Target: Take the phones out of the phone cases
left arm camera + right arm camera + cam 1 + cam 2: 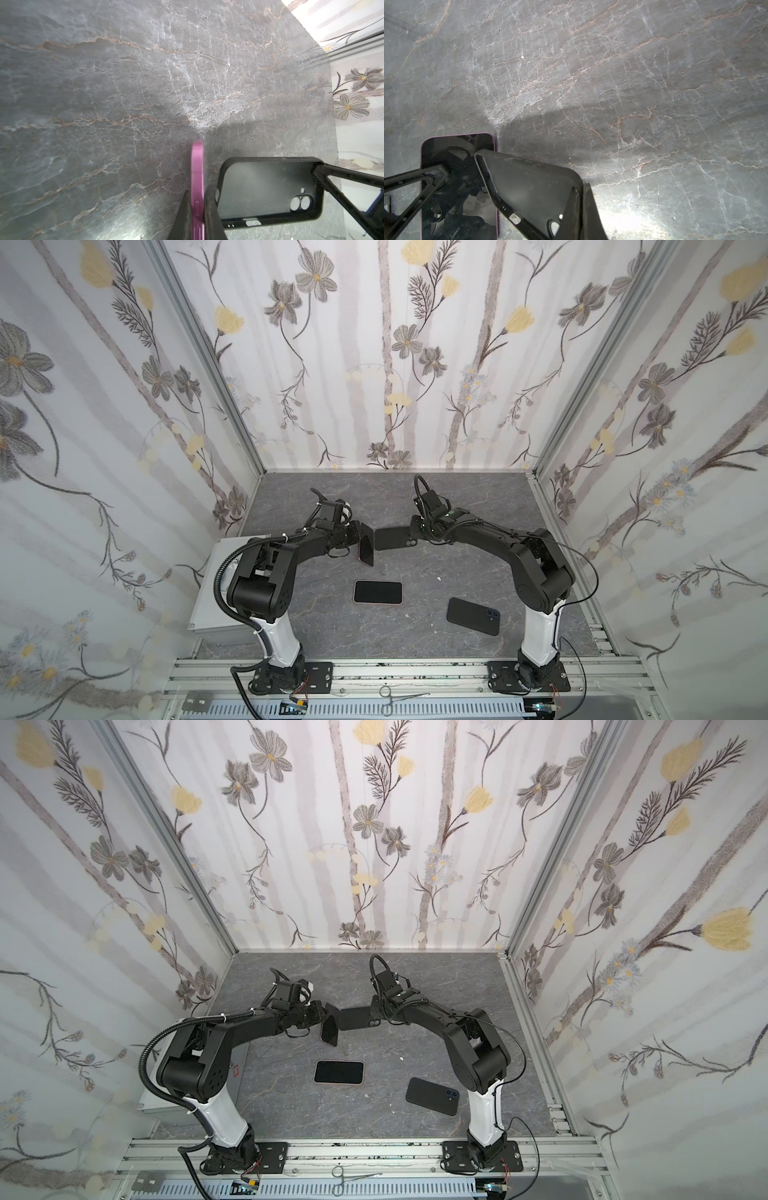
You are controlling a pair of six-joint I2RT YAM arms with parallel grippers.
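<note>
Now the left gripper (pixel 360 540) pinches the pink phone (pixel 366 552) by its screen and back. The phone could slip and hit the table (pixel 415 639). Just beside it, the right gripper (pixel 415 531) pinches the empty phone case (pixel 392 539), and the two could bump. Nearer the robot than both grippers lie another phone (pixel 378 592) and a black phone (pixel 473 616), well apart and not in the way.

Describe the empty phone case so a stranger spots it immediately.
Look over the middle of the grey stone table, toward the back. There the right gripper holds the empty case by one end, clear of the surface. Unlike the black phone lying flat nearer the front, its camera cutouts are see-through holes.
</note>
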